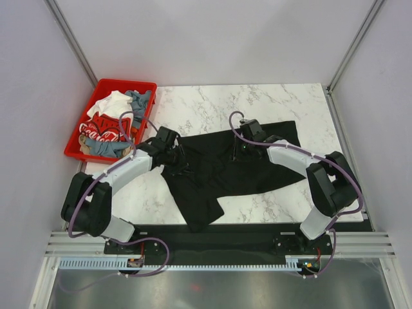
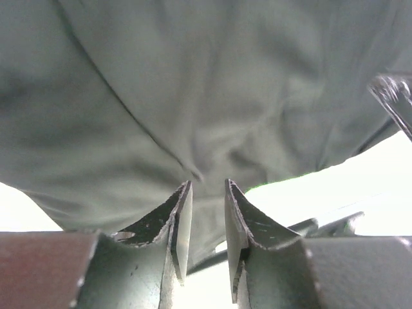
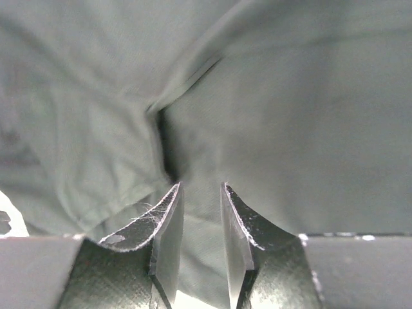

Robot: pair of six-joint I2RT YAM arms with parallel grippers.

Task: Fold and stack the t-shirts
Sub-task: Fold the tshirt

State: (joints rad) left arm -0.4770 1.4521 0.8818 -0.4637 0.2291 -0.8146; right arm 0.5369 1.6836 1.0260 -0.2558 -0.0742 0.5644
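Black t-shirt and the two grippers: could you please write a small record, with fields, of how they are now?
black t-shirt: spread out, wrinkled, not folded, on the marble table
left gripper: over the shirt's left part, jaws slightly apart
right gripper: over the shirt's middle, jaws slightly apart
red bin: at the table's far left, holds white shirt, red shirt, grey-blue shirt
stack: none yet

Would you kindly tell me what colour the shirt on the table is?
The shirt is plain black, seen best in the top external view.
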